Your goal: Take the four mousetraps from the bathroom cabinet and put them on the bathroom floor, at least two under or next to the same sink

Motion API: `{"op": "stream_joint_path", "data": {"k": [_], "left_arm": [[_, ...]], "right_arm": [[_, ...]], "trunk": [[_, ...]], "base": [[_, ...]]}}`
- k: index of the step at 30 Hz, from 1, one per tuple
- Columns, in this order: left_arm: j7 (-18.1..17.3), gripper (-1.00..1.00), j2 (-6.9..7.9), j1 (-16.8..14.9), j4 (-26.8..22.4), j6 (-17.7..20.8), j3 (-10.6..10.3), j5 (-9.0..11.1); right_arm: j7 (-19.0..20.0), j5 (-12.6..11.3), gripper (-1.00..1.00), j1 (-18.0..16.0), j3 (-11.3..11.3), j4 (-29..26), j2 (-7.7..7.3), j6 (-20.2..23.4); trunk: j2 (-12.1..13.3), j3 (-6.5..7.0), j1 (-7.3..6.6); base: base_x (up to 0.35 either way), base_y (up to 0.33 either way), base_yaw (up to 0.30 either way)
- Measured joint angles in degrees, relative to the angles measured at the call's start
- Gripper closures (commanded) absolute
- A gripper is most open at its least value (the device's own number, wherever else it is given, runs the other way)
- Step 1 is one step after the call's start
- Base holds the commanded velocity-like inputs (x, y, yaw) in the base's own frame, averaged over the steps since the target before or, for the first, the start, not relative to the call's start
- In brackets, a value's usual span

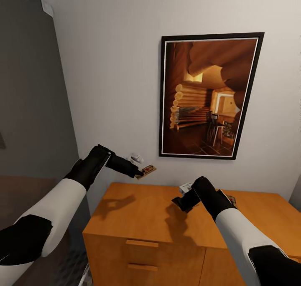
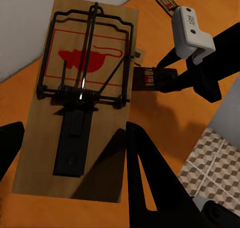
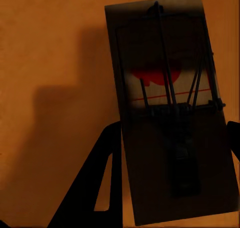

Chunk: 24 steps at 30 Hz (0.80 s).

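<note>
Here, both arms work above the orange-brown cabinet [image 1: 146,219] that stands against a white wall beneath a framed picture [image 1: 209,96] of a log-cabin interior. The left gripper [image 1: 140,172], raised above the cabinet's back left corner, has its fingers [image 2: 150,183] pinching a mousetrap [image 2: 82,96], a tan board printed with a red mouse and fitted with dark wire parts. The right gripper [image 1: 177,202], hovering low over the cabinet top, clamps a second mousetrap [image 3: 172,113], which lies in shadow between its dark fingers [image 3: 100,188]. Another trap [image 1: 231,200] rests on the cabinet top just behind the right wrist. A patch of cube-patterned bathroom floor [image 2: 212,160] shows beside the cabinet in the left wrist view.
</note>
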Motion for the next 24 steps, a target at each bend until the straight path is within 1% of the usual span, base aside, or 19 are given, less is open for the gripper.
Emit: {"op": "stream_joint_path", "data": {"k": [9,12,24], "left_arm": [[0.1,1.00,0.06,0.0,0.0,0.0,0.0,0.0],[0.2,1.00,0.07,0.0,0.5,0.0,0.0,0.0],[0.4,1.00,0.15,0.0,3.4,-0.2,0.0,-0.1]], "right_arm": [[0.0,0.0,1.00,0.0,-0.1,0.0,0.00,0.0],[0.0,0.0,1.00,0.0,-0.1,0.0,0.00,0.0],[0.0,0.0,1.00,0.0,-0.1,0.0,0.00,0.0]], "trunk": [[3.6,1.75,-1.98],[4.8,2.30,-2.63],[9.7,4.47,-5.25]], "base": [[0.000,0.000,0.000],[-0.089,-0.037,0.000],[-0.267,-0.104,0.000]]}}
